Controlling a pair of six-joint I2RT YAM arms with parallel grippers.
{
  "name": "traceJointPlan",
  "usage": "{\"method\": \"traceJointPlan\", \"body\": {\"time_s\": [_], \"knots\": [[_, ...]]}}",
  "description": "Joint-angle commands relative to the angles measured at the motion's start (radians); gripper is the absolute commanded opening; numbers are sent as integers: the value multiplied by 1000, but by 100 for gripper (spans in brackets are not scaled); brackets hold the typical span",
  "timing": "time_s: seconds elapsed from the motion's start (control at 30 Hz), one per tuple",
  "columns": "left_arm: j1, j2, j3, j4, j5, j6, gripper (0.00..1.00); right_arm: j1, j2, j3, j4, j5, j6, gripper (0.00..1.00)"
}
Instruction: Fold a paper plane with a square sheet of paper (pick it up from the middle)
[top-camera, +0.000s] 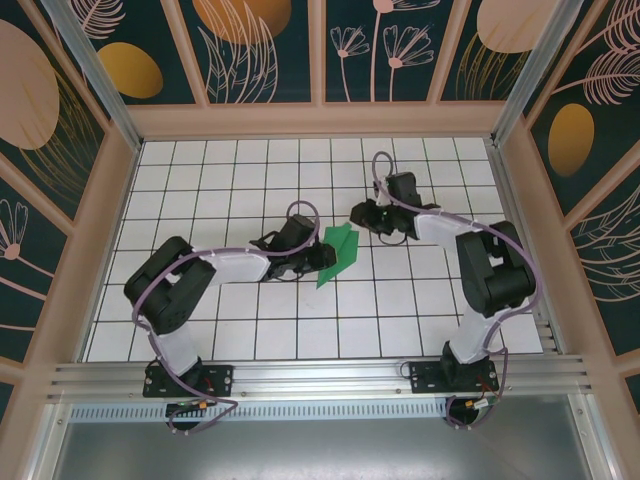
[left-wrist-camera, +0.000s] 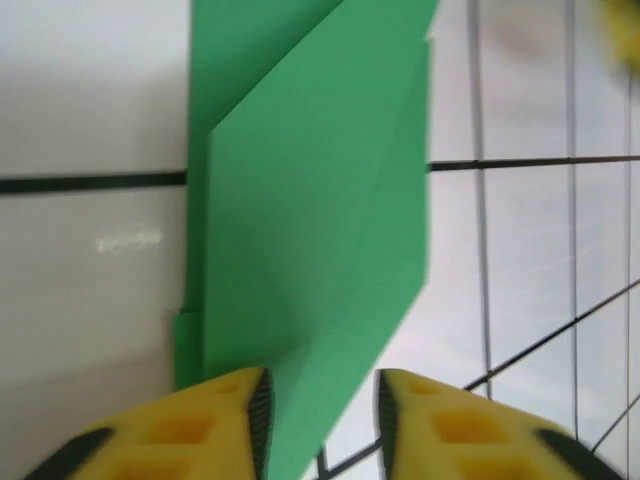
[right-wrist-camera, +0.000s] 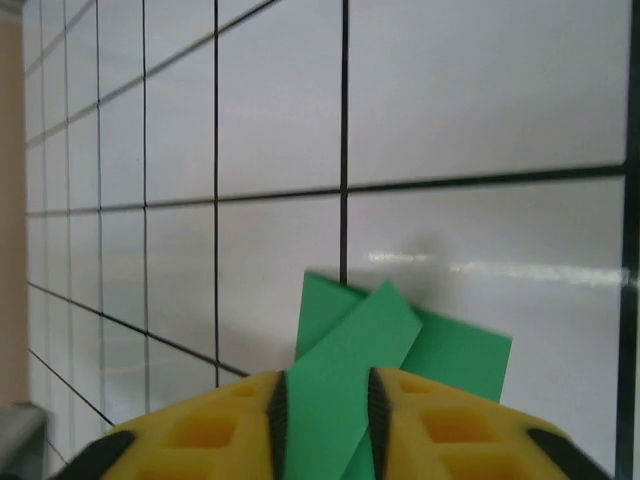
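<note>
Left claw (left-wrist-camera: 322, 392) and right claw (right-wrist-camera: 327, 388), each slightly parted, hover by the left side and far end of the folded paper (top-camera: 339, 251) on the surface (top-camera: 250, 330).

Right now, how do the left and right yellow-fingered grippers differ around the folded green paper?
The left gripper has the wider finger gap, white table showing beside the folded green paper; the right gripper has a narrower gap filled with green. Left hovers by the paper's side, right by its far end. Neither straddles it.
</note>
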Motion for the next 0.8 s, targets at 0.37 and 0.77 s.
{"method": "traceJointPlan", "body": {"time_s": [0.37, 0.77], "knots": [[35, -125, -81, -22, -152, -67, 60, 107, 41, -40, 4, 82, 177, 47], [57, -158, -121, -15, -180, -61, 85, 134, 98, -27, 86, -12, 173, 36]]}}
